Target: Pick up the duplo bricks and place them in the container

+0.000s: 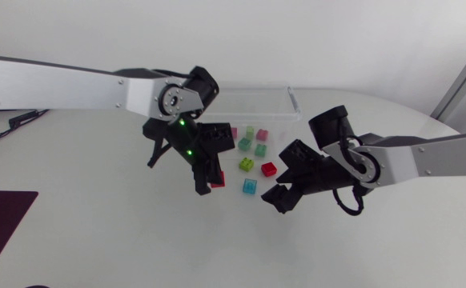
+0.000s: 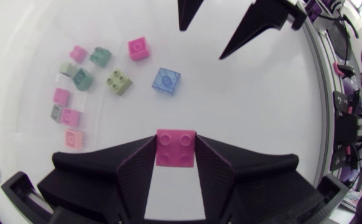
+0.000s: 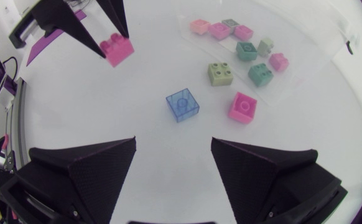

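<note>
My left jaws are clenched on a pink brick [image 2: 175, 148]. My right jaws stand released over the worktop [image 3: 106, 106], with a blue brick [image 3: 183, 104] at their 12 o'clock. Several bricks lie in the clear container [image 1: 291, 102] at 1 o'clock.

Held brick [image 2: 175, 148]: pink.
Blue brick [image 3: 183, 104]: translucent blue, my landmark.
Green brick [image 3: 220, 74], just beside blue brick: pale green.
Loose pink brick [image 3: 242, 107], near blue brick: bright pink.
Container [image 1: 291, 100]: clear.
</note>
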You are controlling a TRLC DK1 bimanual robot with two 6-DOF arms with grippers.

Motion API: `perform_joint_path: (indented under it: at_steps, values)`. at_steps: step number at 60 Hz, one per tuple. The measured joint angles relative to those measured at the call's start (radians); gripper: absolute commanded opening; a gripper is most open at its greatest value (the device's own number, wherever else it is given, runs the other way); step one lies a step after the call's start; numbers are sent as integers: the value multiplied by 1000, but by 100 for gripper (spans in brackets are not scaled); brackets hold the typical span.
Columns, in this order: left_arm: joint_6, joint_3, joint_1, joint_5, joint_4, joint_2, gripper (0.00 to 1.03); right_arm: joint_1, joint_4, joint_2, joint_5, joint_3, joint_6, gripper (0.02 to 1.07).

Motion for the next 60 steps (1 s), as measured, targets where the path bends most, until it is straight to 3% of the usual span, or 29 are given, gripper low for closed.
perform_joint_path:
  at_steps: [14,27,53,60]
  values:
    - [-84,1,50,19,72,-119,31,26,-60,128,-37,137,-117,92]
    - [-196,43,95,29,203,-129,31,27,-172,250,-49,249,-228,92]
    - [-380,175,165,30,436,-93,31,26,-215,379,-52,381,-290,91]
    - [-400,211,183,29,463,-43,32,26,-229,407,-52,398,-301,74]
